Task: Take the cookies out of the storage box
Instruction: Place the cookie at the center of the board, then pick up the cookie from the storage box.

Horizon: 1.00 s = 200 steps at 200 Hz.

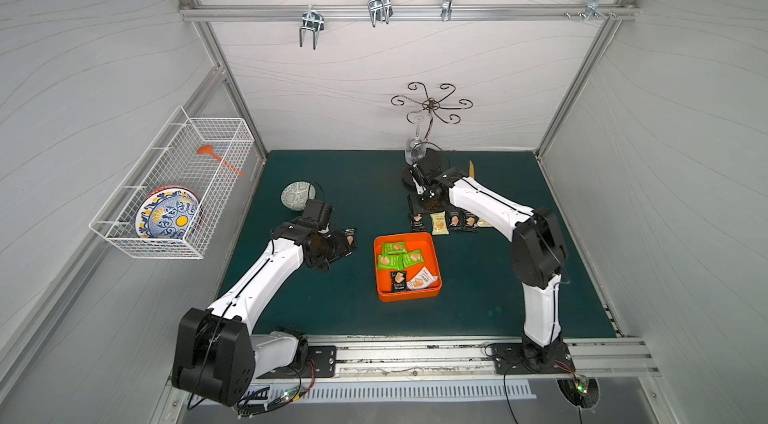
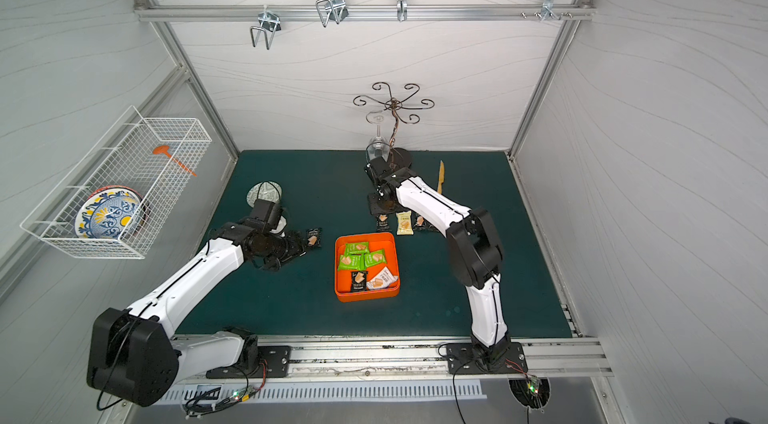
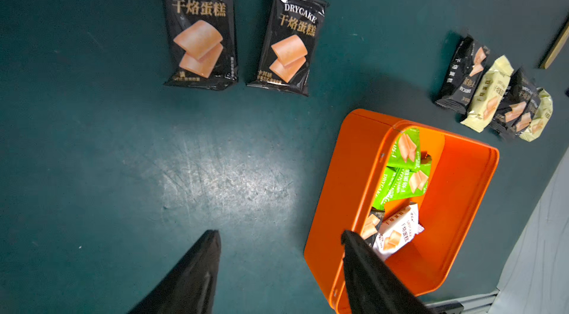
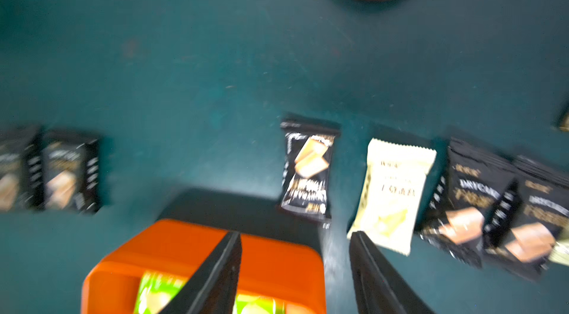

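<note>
The box [image 1: 409,295] sits on the mat [image 1: 332,309] just below the middle of the frame in both top views. In it lie cookies: green packets [image 1: 399,256] toward its far side, and a black packet [image 1: 398,280] and a white packet [image 1: 420,280] by its near wall.

The left gripper [image 3: 278,235] hangs over bare mat, its fingers [image 3: 197,266] apart with nothing between them. The box lies behind one finger, and its corner shows through the gap. Two black cookies [image 3: 200,29] lie side by side on the mat beyond the fingertips, clear of them. In the top views this gripper is left of the box.

The right gripper [image 4: 294,235] hangs past the box's far wall, jaws parted. Its wrist view is blurred, but the gap looks empty. One black cookie [image 4: 308,171] lies just beyond the gap, and a yellow packet [image 4: 394,192] lies beside one fingertip. They head a row [image 1: 451,221] of packets above the box in the frame.

Farther back are a bowl [image 1: 297,194], a stand [image 1: 430,104] and, at the left, a basket [image 1: 174,185].
</note>
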Available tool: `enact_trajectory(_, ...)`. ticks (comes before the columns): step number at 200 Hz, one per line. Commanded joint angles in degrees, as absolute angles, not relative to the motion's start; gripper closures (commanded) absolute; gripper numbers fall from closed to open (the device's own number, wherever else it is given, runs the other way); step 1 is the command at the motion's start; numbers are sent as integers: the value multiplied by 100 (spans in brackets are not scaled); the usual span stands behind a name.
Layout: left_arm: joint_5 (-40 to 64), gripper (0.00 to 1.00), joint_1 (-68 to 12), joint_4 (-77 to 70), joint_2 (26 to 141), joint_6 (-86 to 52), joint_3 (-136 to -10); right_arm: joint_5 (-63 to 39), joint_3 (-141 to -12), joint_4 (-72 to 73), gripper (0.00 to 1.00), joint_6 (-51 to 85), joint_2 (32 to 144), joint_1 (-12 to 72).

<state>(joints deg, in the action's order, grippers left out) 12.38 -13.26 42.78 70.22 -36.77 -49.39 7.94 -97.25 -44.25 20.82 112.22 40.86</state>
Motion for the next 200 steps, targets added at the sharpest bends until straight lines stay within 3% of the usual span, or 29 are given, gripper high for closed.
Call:
enact_trajectory(1,1430,33,-1301,4133,7092,-3595,-5221,746,-9239,-4767,39,1856,10723,4416)
enact_trajectory(69,1258,33,-1301,4243,7049,-3464,-5229,475,-8071,-4834,38,1684,9966,5556)
enact_trajectory(98,1043,33,-1288,4267,7039,-3418,-5171,-10,-7983,-4942,33,2294,10109,5828)
enact_trajectory(138,1001,33,-1242,4179,6977,-3480,-5036,153,-8086,-4991,28,2971,10485,6320)
enact_trajectory(200,864,33,-1137,4383,6651,-3362,-4978,501,-8344,-5059,24,3573,11139,6395)
